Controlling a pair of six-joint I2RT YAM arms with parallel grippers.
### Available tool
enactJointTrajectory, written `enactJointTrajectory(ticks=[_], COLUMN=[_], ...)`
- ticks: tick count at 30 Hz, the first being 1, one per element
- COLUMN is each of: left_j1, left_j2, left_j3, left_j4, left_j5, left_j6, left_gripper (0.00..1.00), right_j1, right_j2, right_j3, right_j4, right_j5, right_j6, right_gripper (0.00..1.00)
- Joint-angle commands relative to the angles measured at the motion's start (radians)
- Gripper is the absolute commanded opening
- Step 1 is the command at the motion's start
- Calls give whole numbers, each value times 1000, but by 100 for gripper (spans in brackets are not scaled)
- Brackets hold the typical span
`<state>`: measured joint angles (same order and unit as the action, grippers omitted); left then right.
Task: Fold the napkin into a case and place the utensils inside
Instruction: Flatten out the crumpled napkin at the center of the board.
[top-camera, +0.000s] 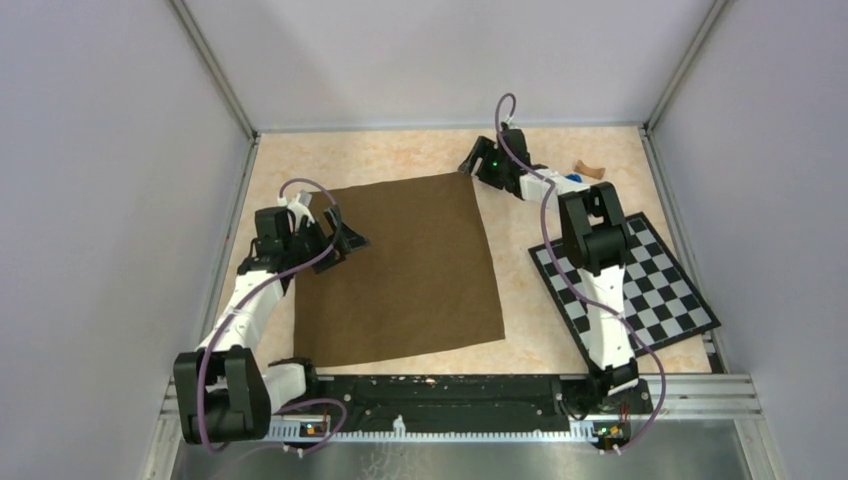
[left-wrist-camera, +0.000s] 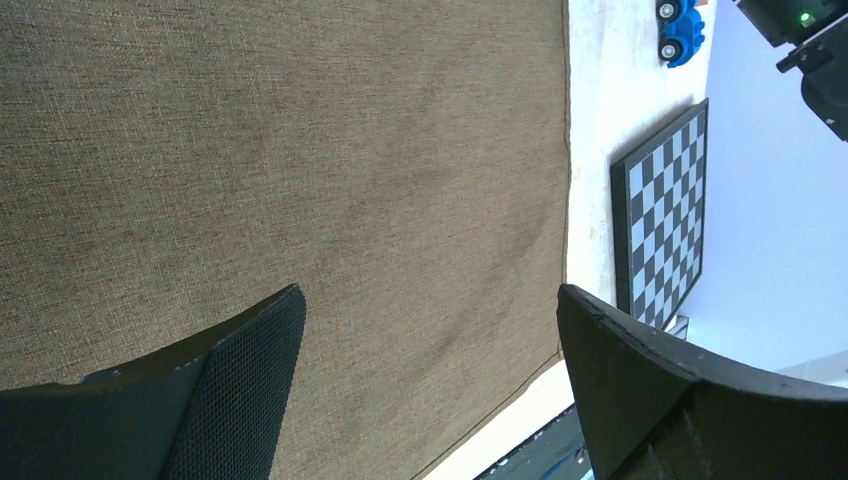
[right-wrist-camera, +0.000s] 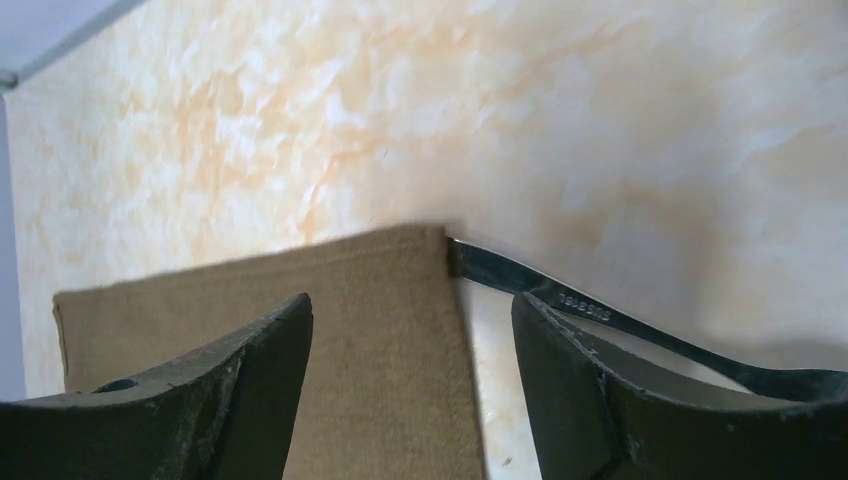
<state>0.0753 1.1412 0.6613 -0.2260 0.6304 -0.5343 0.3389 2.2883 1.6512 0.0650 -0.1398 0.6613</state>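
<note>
The dark brown napkin (top-camera: 400, 270) lies flat and unfolded in the middle of the table. My left gripper (top-camera: 345, 232) hovers open over its left edge; in the left wrist view the cloth (left-wrist-camera: 300, 150) fills the gap between the wide-apart fingers of that gripper (left-wrist-camera: 430, 295). My right gripper (top-camera: 472, 165) is open at the napkin's far right corner (right-wrist-camera: 380, 330), fingers astride the corner edge (right-wrist-camera: 412, 300). A slim dark metal utensil (right-wrist-camera: 600, 312) lies on the table touching that corner; I cannot tell whether it is knife or fork. A curved tan block shows beyond the right arm.
A black-and-white checkered board (top-camera: 625, 285) lies at the right, under the right arm, also seen in the left wrist view (left-wrist-camera: 665, 210). A blue toy car (left-wrist-camera: 680, 35) sits behind it near the back. Walls close in the table on three sides.
</note>
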Motion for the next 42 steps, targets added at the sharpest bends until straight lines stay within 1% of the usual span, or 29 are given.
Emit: enactJointTrajectory(ticks=[1,7,10,13,15,16,19,21,23,25,29,34,37,39,42], left_j1=[-1,0,0,11,23,27,36,41,44,43,46,49,50,50,45], left_j2=[-22,15,65,152,212,235,307,353,386,407,467,551,624,673,642], left_j3=[17,37,43,68,93,104,128,146,149,150,182,227,295,359,408], left_j4=[22,46,85,95,104,120,160,160,178,199,217,251,239,195,164], left_j5=[-5,-53,-93,-159,-173,-171,-198,-217,-237,-258,-277,-276,-271,-278,-282], left_j6=[-15,-25,-48,-74,-97,-110,-149,-166,-178,-182,-186,-208,-193,-168,-121], left_gripper=[99,99,99,99,99,99,99,99,99,99,99,99,99,99,99], right_j1=[-46,-77,-69,-43,3,29,105,128,135,137,126,106,84,81,89], right_j2=[46,79,12,-72,-147,-176,-226,-246,-265,-251,-159,-52,3,25,1], right_j3=[75,190,160,132,60,0,-95,-158,-225,-245,-184,-63,25,85,139], right_j4=[25,-9,-49,-228,-277,-281,-286,-249,-168,-122,-107,-151,-186,-237,-310], right_j5=[80,-47,-97,-93,-81,-81,-89,-121,-145,-159,-171,-132,-132,-126,-116], right_j6=[28,-39,-59,-109,-150,-176,-218,-194,-162,-148,-140,-163,-173,-197,-237], right_gripper=[72,72,72,74,74,74,73,72,72,72,72,72,71,71,71])
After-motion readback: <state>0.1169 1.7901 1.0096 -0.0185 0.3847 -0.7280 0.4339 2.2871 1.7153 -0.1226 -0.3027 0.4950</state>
